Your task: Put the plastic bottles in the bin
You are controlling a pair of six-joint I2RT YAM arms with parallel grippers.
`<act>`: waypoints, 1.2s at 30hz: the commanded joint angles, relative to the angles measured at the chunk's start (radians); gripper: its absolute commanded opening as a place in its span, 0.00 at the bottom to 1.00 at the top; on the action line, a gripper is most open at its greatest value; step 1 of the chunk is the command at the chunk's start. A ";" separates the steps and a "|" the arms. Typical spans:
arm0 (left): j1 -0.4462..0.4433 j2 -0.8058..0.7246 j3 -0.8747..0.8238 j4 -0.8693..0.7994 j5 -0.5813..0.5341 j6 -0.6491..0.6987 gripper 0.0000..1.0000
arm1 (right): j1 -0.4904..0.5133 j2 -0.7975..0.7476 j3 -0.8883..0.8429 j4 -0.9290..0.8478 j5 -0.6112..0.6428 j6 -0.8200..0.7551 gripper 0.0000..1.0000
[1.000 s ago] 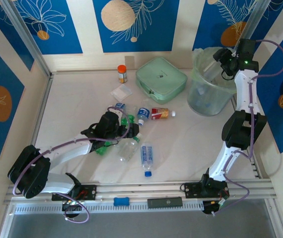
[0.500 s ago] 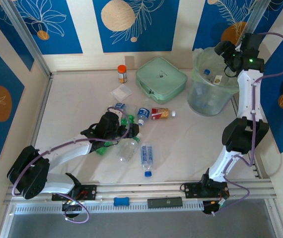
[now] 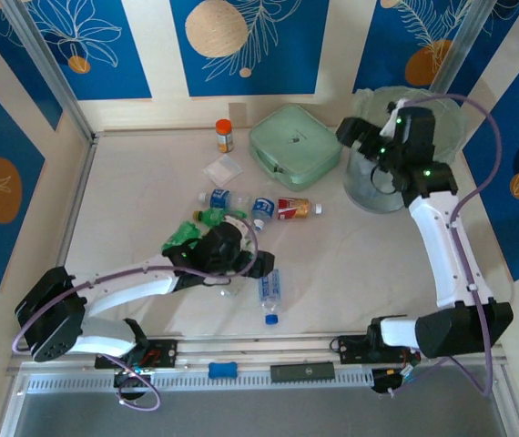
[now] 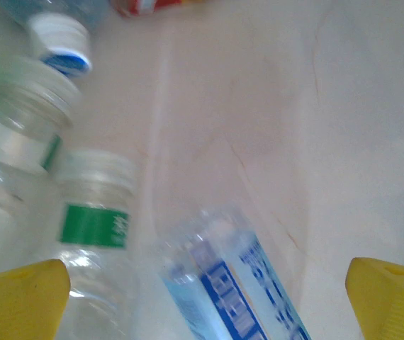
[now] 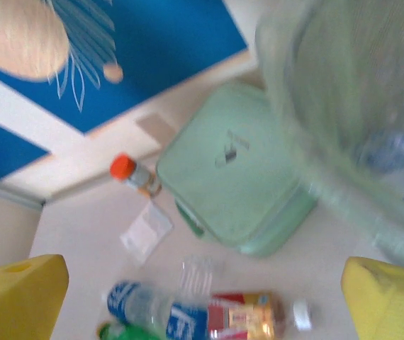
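At least nine bottles [image 3: 269, 291] are left on the table [image 3: 360, 264], bunched left of centre: three green, several clear with blue labels, one red-labelled. The bin [image 3: 365, 189] stands at far right. In the right wrist view, blurred bluish shapes show through its wall, probably bottles already in; count not determinable. Judgement: task partly done, most of the visible pile still to go.

Left gripper [image 4: 202, 301]: fingers spread wide, holding nothing, low over a blue-labelled bottle that lies between them on the table.
Right gripper [image 3: 355, 137]: fingers wide apart, empty, between the bin and the case [image 3: 296, 146].

Writing: the blue label carries white characters, too blurred to read. The red label and the case's small dark mark are likewise illegible. No brand identified.
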 commanded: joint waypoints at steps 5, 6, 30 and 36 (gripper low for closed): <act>-0.163 0.051 0.059 -0.191 -0.092 -0.067 0.99 | 0.136 -0.122 -0.254 0.069 0.034 0.116 0.99; -0.180 0.060 0.063 -0.203 -0.095 -0.074 0.99 | 0.152 -0.135 -0.279 0.071 0.038 0.133 0.99; -0.294 0.425 0.298 -0.367 -0.093 -0.095 0.98 | 0.280 -0.288 -0.489 0.083 0.150 0.234 0.99; -0.280 0.437 0.292 -0.375 -0.133 -0.087 0.92 | 0.279 -0.282 -0.484 0.086 0.156 0.228 0.99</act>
